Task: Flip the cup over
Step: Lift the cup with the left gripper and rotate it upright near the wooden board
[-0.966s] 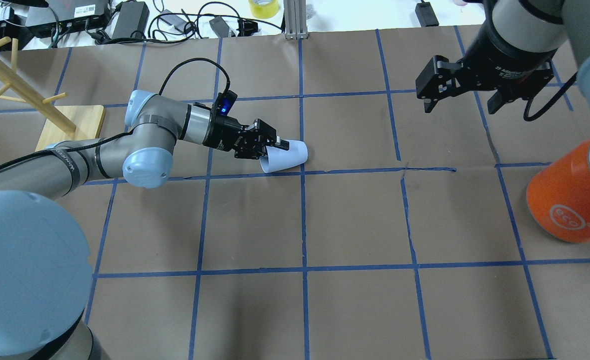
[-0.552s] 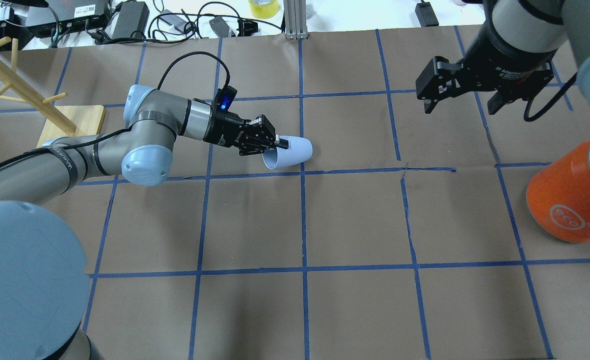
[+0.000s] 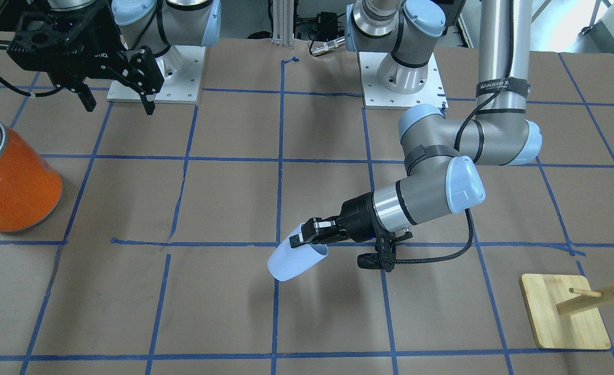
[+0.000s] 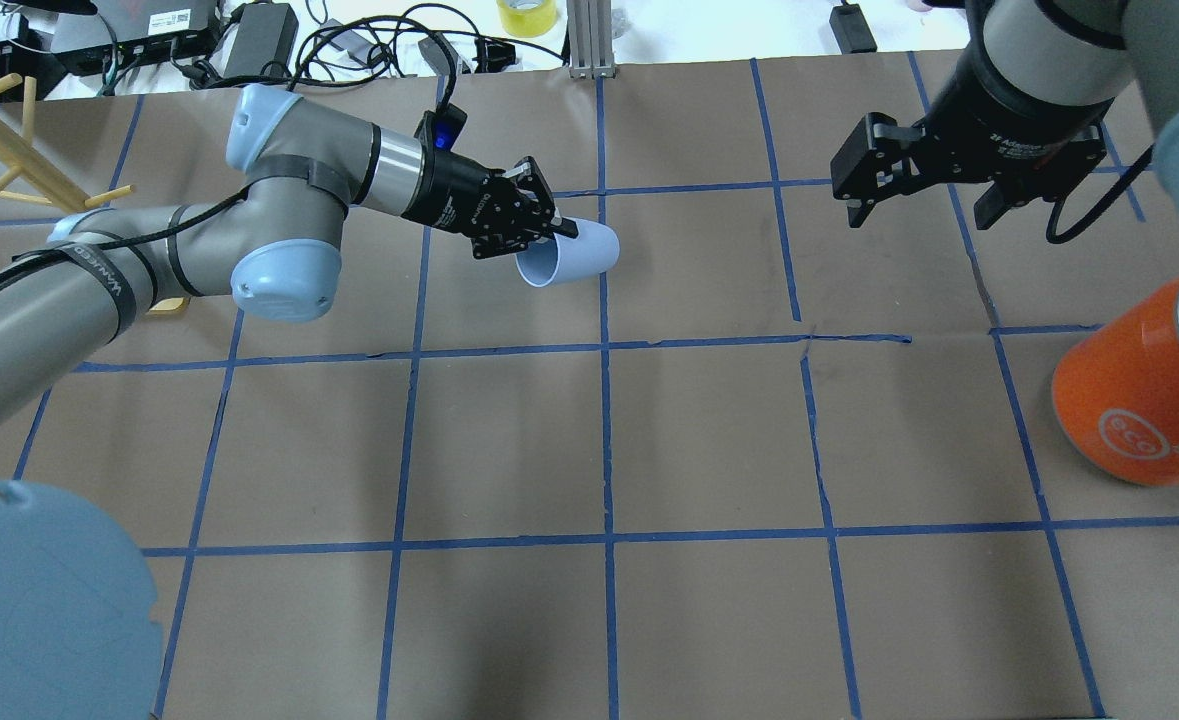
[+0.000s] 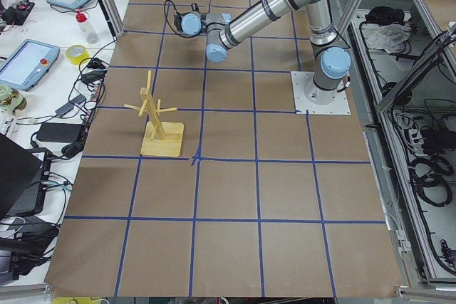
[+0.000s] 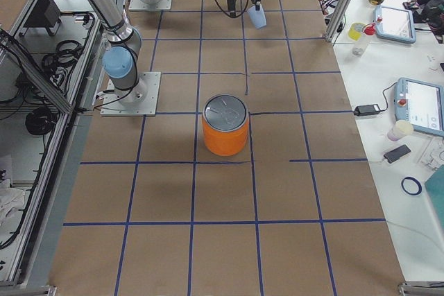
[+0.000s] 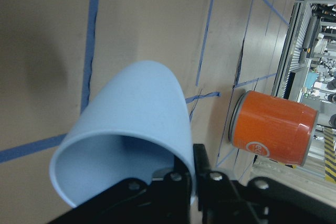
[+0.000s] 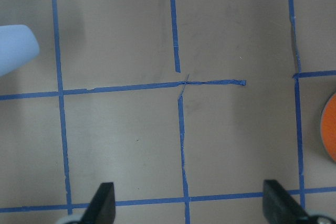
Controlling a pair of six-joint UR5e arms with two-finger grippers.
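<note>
Now: cup, one, lifted off the table since a second ago, tilted, mouth toward seven o'clock, near twelve o'clock of centre. Left gripper pinches its rim. Right gripper spread wide, two o'clock. Flip likely under way.

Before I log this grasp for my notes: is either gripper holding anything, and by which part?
The left gripper holds the cup by its rim, one finger inside the mouth, one outside. The right gripper is open and empty.
</note>
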